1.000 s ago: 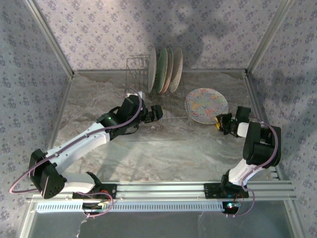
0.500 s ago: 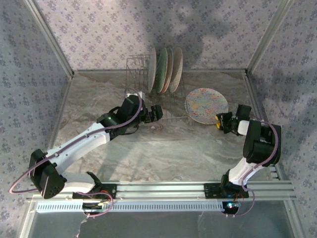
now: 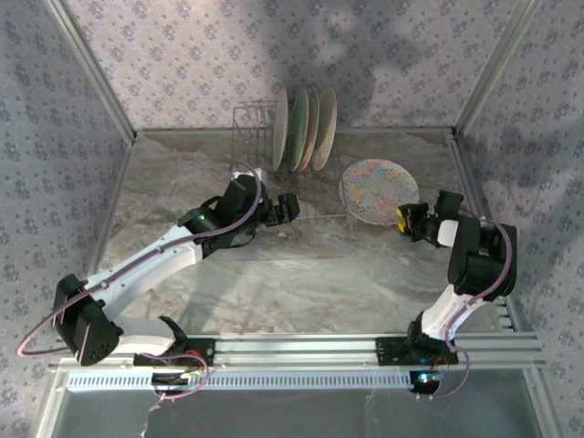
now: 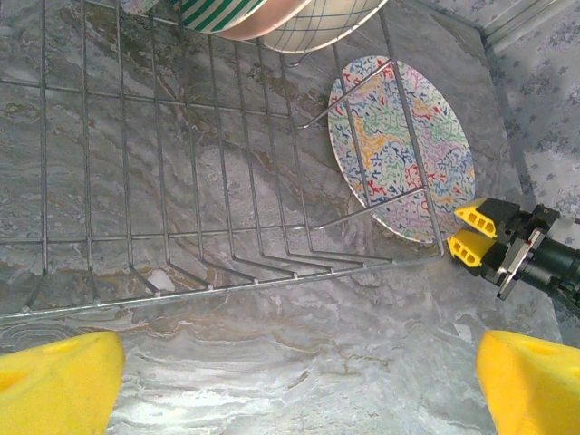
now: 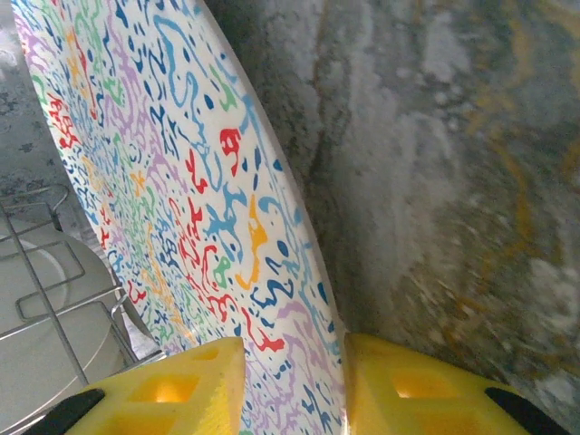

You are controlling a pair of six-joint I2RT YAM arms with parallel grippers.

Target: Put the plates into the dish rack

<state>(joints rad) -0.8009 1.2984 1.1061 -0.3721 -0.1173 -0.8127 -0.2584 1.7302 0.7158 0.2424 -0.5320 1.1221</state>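
Note:
A multicoloured mosaic plate [image 3: 379,190] sits to the right of the dish rack [image 3: 260,137], its left edge against the rack's wire. My right gripper [image 3: 404,222] is closing on the plate's near right rim. In the right wrist view the rim [image 5: 272,217] passes between the yellow fingers [image 5: 172,390]. The left wrist view shows the same plate [image 4: 399,145] behind the rack's corner wires [image 4: 227,281], with the right gripper [image 4: 469,237] on its edge. Upright in the rack stand a pale plate [image 3: 281,128], a green-white striped one, a peach one and a cream one [image 3: 324,123]. My left gripper [image 3: 290,206] hangs open over the rack's front edge, holding nothing.
Patterned walls and aluminium posts [image 3: 484,73] enclose the marble table [image 3: 301,283]. The right wall stands close behind the right arm [image 3: 479,265]. The rack's left half [image 4: 109,136] holds bare wire prongs.
The mosaic plate and the right gripper have shifted slightly to the left, towards the rack. The left arm has stayed put.

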